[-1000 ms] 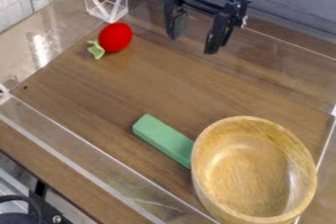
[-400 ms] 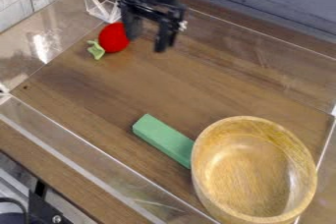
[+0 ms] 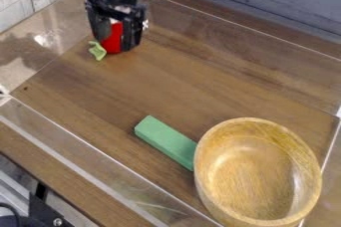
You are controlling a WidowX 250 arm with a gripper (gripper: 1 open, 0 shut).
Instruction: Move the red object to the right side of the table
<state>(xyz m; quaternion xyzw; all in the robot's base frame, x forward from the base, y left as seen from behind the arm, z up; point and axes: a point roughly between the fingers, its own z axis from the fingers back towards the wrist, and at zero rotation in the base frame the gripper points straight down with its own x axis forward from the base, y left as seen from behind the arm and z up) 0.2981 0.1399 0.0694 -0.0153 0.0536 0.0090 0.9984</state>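
Gripper (image 3: pixel 118 34) sits in the upper left of the frame, pointing straight down, its two dark fingers (image 3: pixel 138 30) spread wide and straddling the red object (image 3: pixel 116 36). Nothing is clenched: the jaws stand released, one finger on each side of the fruit, and red shows plainly in the gap between them. Whether either finger is actually touching the fruit, I can't tell from this angle. The red object rests on the table (image 3: pixel 200 82) up in that far left corner area, close to the clear acrylic wall (image 3: pixel 47 27) that runs along the left edge, with its little green leaf (image 3: pixel 98 51) poking out to the lower left, just clear of the near finger.

Moving outward, the dark wood-grain surface stretches bare across the middle of the frame. Down toward the bottom centre lies a flat green block (image 3: pixel 164 139), angled diagonally, well apart from the gripper. Just to its right, filling the lower right corner, sits a large wooden bowl (image 3: pixel 260 176), upright, with the block's lower end right beside its rim. So the fruit is at the left side, still far from the right side of the table.
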